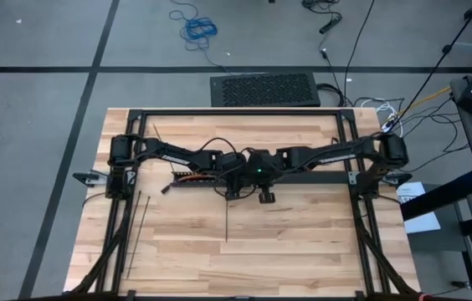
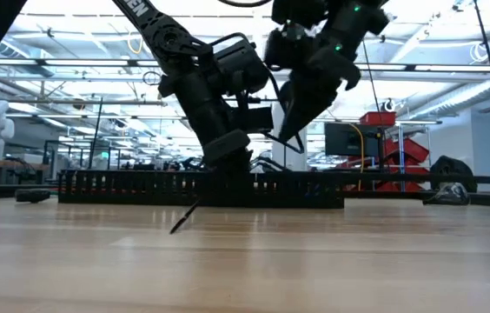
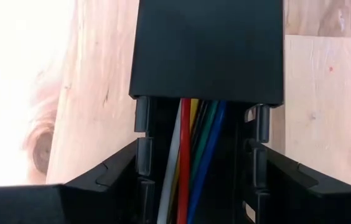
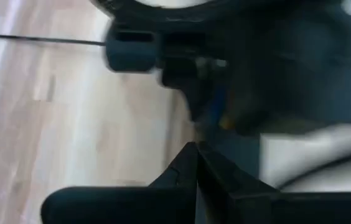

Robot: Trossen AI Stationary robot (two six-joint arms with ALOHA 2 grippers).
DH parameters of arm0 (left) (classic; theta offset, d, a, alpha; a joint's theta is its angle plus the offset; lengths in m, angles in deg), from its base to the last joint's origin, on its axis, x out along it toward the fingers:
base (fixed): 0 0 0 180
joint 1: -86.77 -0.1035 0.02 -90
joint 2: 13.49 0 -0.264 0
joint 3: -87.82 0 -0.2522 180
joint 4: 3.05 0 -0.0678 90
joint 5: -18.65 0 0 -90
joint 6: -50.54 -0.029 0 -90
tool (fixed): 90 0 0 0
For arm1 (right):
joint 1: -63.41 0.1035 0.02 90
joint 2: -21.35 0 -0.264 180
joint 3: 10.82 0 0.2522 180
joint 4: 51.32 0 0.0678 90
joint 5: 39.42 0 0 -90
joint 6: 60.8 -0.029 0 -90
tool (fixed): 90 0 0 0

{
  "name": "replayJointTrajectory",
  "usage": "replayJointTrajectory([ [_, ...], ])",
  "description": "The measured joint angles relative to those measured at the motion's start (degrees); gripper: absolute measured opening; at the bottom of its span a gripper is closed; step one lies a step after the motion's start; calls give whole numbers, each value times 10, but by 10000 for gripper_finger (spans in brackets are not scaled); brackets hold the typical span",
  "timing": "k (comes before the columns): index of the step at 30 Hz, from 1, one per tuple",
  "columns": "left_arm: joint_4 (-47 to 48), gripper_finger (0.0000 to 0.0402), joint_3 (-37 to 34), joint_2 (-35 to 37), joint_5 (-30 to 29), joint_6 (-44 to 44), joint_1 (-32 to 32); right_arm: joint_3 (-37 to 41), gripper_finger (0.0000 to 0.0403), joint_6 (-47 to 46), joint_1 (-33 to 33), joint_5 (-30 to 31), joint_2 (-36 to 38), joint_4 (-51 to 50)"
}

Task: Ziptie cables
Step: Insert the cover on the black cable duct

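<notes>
- The cables (image 3: 191, 155) lie inside the black slotted channel (image 3: 206, 50) — its cover hides their far run, and from above the arms mask most of them.
- The left gripper (image 3: 194, 186) straddles the channel, jaws wide apart around its walls.
- The right gripper (image 4: 195, 152), fully closed and empty, hangs just beside the channel.
- One ziptie (image 1: 227, 219) lies on the surface (image 1: 303, 251), near the channel.

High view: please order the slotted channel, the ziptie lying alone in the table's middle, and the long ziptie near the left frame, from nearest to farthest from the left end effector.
1. Slotted channel: directly at the left end effector, which is down on it near its middle.
2. Middle ziptie: just toward the table's front, straight.
3. Long ziptie: far to the left, beside the frame.
</notes>
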Motion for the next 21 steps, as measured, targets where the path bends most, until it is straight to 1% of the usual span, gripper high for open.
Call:
replayJointTrajectory([
  [3,1,239,0,0,0,-4,1,1,0,-6,-5,20,17,-37],
  [5,2,239,0,0,0,-5,1,3,0,-5,-13,20,21,-61],
  [10,3,239,0,0,3,-7,1,43,0,-2,-39,18,14,-71],
  [15,4,239,-1,0,4,-8,0,79,0,15,-50,4,-1,-6],
  [18,-5,239,-2,0,6,-10,0,76,0,32,-51,-20,-14,52],
  [21,-14,243,-3,0,6,-12,0,67,0,45,-50,-28,-23,57],
])
